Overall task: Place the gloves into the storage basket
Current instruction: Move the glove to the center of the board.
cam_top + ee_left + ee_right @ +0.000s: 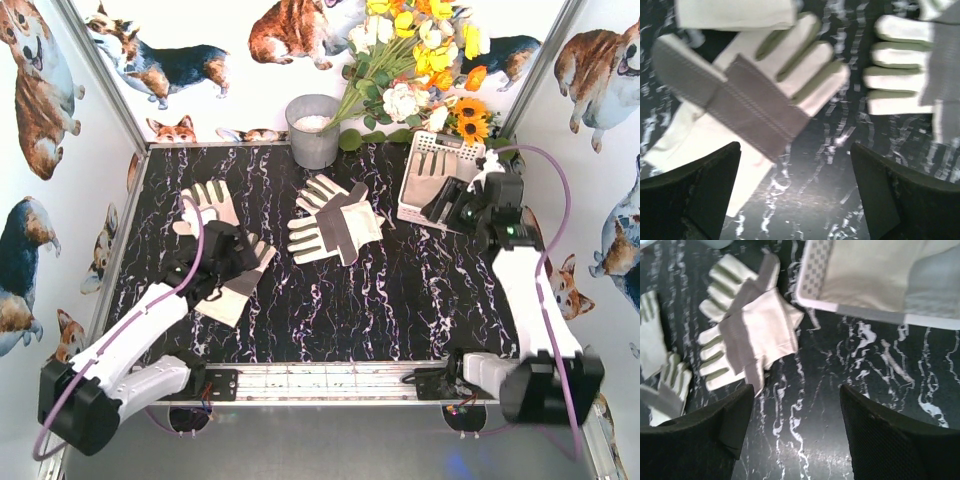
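The left gripper [795,147] hangs wide open and empty above two gloves [238,280] at the near left of the marble table [400,310]; two more overlap mid-table, while the right gripper [796,390], also spread and empty, hovers beside the far-right storage basket [455,148], one glove inside

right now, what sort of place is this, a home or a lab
Probably a robot test booth, not a home: corgi-print walls on metal posts, arms bolted to a rail, gloves and a basket on a marble-look table.
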Robot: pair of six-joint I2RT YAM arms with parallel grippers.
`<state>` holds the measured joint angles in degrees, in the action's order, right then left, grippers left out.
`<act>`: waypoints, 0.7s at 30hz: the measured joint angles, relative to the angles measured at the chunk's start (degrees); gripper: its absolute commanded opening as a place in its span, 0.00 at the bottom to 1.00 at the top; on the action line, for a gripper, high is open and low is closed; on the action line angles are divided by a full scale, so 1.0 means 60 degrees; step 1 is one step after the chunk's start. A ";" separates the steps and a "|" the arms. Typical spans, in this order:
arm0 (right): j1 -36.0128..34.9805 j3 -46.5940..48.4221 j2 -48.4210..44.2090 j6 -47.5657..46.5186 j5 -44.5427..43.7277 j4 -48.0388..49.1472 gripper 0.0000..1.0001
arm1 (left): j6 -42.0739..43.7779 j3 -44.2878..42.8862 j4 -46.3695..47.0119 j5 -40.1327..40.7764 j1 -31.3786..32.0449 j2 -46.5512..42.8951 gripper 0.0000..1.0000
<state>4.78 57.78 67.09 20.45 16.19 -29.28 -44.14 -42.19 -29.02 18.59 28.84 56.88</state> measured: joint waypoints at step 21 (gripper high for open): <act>-0.2167 -0.3370 -0.4029 0.1013 0.1311 -0.1308 0.69 | 0.2448 0.0903 0.0616 -0.1803 -0.4510 0.3417 0.58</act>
<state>-8.23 37.56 42.92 26.52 24.05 -37.12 -29.45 -36.77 -25.32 7.77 1.78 77.38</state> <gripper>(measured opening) 0.689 0.625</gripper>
